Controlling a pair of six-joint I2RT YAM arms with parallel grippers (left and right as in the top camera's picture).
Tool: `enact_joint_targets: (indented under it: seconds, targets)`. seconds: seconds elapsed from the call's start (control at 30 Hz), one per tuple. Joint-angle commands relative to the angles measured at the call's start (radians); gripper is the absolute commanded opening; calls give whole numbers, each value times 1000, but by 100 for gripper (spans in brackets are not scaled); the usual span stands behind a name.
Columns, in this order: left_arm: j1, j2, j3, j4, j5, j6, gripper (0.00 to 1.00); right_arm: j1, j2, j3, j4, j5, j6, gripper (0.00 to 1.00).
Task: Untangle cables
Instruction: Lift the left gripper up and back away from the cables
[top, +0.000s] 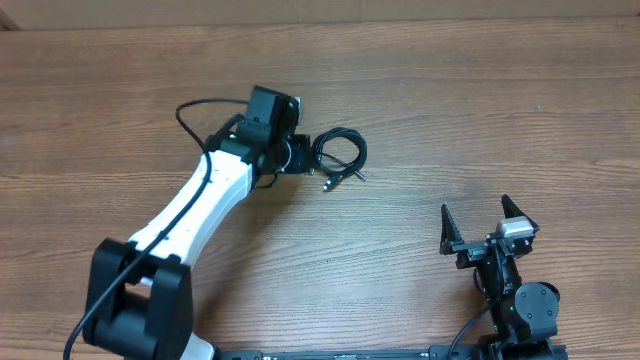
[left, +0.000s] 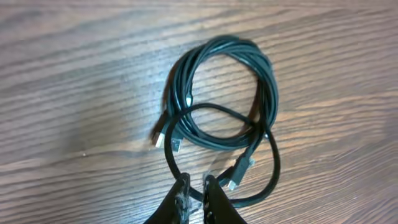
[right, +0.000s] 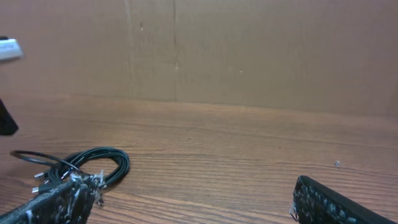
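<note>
Left tool (left: 196, 188) at the cables (left: 268, 93), left-wrist view. The cables lie as one bundle near the middle of the bench (top: 450, 80), well apart from every edge. The bundle sits directly beyond my left fingertips, on the side toward the right edge of the bench. It comprises a tight round coil and a looser outer loop (left: 273, 163). The loop's nearest arc runs crosswise to my fingers and disappears beneath them. My left tool is clenched, and by my reading it is holding nothing, with only a thin gap between the pads. Several silver-tipped plugs (left: 160, 138) lie loose inside and beside the coil, some of them just ahead of the fingertips. The coil is roughly circular, so it has no marked long axis. My right tool (top: 475, 203) stands released, its jaws wide, near the near edge toward the right corner. It is well apart from the bundle, so the left arm is plainly the nearer.
</note>
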Motion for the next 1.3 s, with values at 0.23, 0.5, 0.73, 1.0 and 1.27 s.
enact_joint_targets:
  seconds: [0.23, 0.5, 0.73, 1.0, 1.27]
  targets:
    - [5, 79, 2, 67, -214, 11, 5, -7, -6, -11, 5, -2, -2, 100]
    - [20, 198, 2, 151, -265, 40, 23, -7, -6, -11, 5, -2, -2, 100]
    - [51, 199, 69, 81, -175, 45, 32, -7, -6, -11, 5, -2, -2, 100]
    - [120, 200, 88, 53, 27, 45, 27, -7, -6, -11, 5, -2, -2, 100]
    - [151, 200, 88, 66, 167, 46, 14, -7, -6, -11, 25, -5, -2, 100]
